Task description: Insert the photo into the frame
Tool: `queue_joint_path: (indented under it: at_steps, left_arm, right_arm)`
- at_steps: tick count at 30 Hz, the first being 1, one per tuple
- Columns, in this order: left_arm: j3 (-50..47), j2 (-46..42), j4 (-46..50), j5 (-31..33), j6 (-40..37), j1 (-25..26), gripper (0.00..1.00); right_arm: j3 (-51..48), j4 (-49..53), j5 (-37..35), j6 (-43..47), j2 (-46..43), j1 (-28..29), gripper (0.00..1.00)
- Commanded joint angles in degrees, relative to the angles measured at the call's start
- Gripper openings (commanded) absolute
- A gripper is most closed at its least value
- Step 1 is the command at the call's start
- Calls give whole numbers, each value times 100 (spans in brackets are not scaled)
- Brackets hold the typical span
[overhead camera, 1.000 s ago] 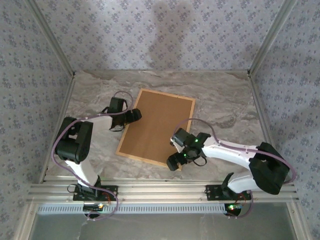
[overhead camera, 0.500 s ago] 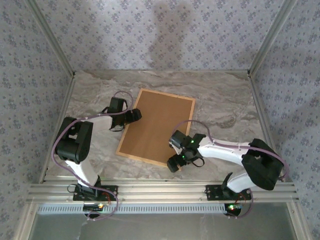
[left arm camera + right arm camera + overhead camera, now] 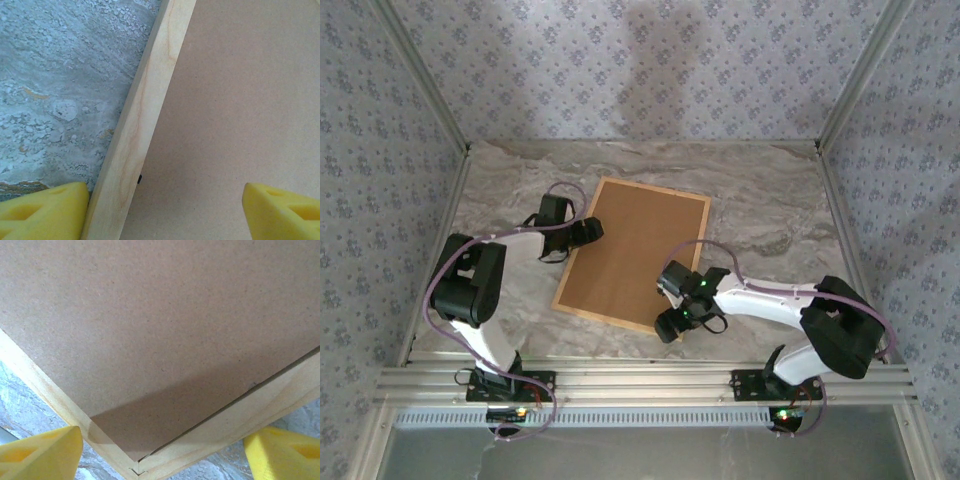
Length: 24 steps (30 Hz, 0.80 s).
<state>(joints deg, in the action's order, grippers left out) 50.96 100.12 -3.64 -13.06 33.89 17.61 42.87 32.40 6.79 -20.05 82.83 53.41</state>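
We count one frame (image 3: 655,188), one brown backing board (image 3: 635,250) and one bench (image 3: 770,200). We count two arms, the left arm (image 3: 470,280) and the right arm (image 3: 770,300), and two pincers, the left pincer (image 3: 589,231) and the right pincer (image 3: 667,325). Each bears two yellow pads (image 3: 40,212), four in total.
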Motion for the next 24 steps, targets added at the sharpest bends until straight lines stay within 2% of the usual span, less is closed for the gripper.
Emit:
queue_joint_path:
  at_steps: [1, 24]
  left_arm:
    - [-23, 96, 434, -325, -5, 6, 81]
    - [-73, 263, 338, -478, 65, 85, 80]
  right_arm:
    - [8, -46, -112, -29, 42, 12, 83]
    - [-112, -557, -292, -323, -141, -104, 70]
